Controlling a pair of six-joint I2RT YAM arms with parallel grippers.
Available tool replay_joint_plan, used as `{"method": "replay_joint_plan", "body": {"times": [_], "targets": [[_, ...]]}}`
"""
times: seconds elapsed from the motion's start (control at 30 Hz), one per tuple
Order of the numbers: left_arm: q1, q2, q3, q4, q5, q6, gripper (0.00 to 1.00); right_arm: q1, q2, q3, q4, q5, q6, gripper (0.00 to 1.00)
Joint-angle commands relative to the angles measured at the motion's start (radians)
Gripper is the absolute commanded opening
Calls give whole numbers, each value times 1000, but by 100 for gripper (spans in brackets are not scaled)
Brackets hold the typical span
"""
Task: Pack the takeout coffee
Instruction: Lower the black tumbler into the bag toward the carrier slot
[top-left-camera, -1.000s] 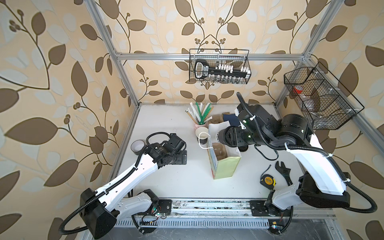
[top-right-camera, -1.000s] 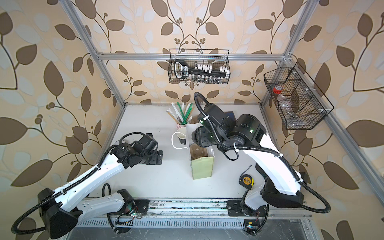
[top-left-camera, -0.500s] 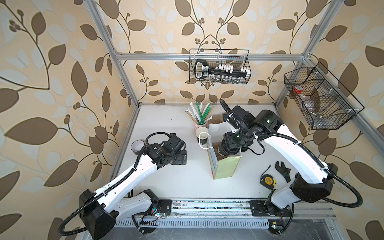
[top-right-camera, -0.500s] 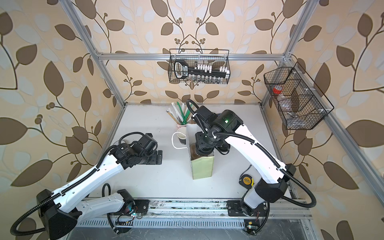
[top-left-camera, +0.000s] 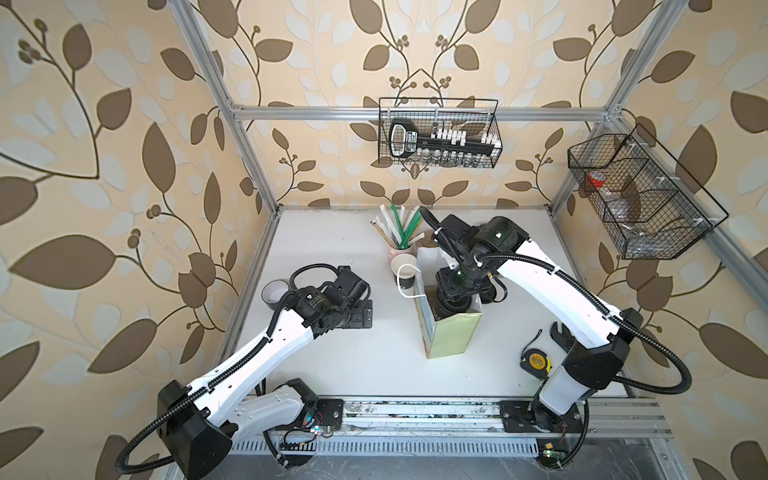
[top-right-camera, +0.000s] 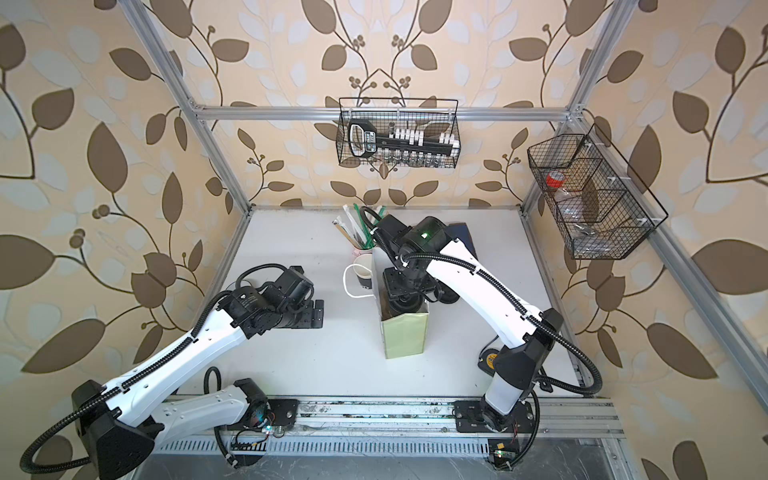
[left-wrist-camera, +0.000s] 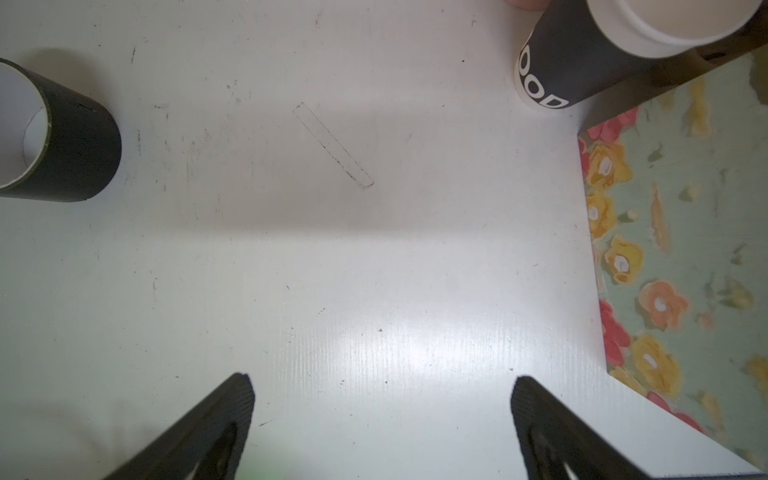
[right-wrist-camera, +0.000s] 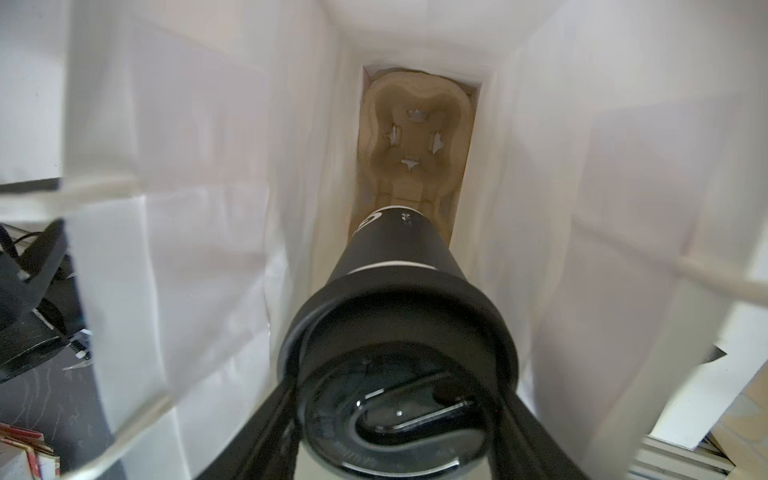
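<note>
Top views: the right gripper (top-left-camera: 453, 301) is reaching straight down into the mouth of the bag (top-left-camera: 453, 338), which is standing upright mid-table. The arm and the bag walls are hiding the jaws from above, so the grip cannot be told here. An open cup (top-left-camera: 404, 270) is standing just beside the bag on its far left side, and a pink cup (top-left-camera: 401, 250) of straws is standing just behind that. The left gripper (top-left-camera: 360, 311) is hovering over the bare table (top-left-camera: 332, 365), well apart from the bag. A tape roll (top-left-camera: 273, 293) is sitting near the table's left edge, and a tape measure (top-left-camera: 536, 360) is lying near the right arm's base. Both top views are showing this same layout. Left wrist: the fingers (left-wrist-camera: 208, 428) are standing wide apart with nothing between them, only table below. The open cup is showing white lettering low on its black side, close against the bag's floral side; contact cannot be told. The tape roll is standing well apart from both. Right wrist: the lidded cup (right-wrist-camera: 399, 257) is hanging upright inside the bag, between its white inner walls. The right fingers (right-wrist-camera: 266, 432) are pressing on both sides at the lid (right-wrist-camera: 399, 415), held partway apart by it. A brown carrier (right-wrist-camera: 415, 137) is lying on the bag floor. The cup's base is sitting over the carrier's near socket; whether it is seated cannot be told.
</note>
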Motion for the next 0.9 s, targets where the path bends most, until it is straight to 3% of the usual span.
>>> {"method": "replay_joint_plan", "body": {"times": [0.0, 0.87], "targets": [[11, -21, 12, -8, -1, 6, 99, 3, 20, -11, -25, 13, 3, 0], [17, -25, 13, -8, 1, 12, 99, 65, 126, -48, -21, 69, 149, 0]]}}
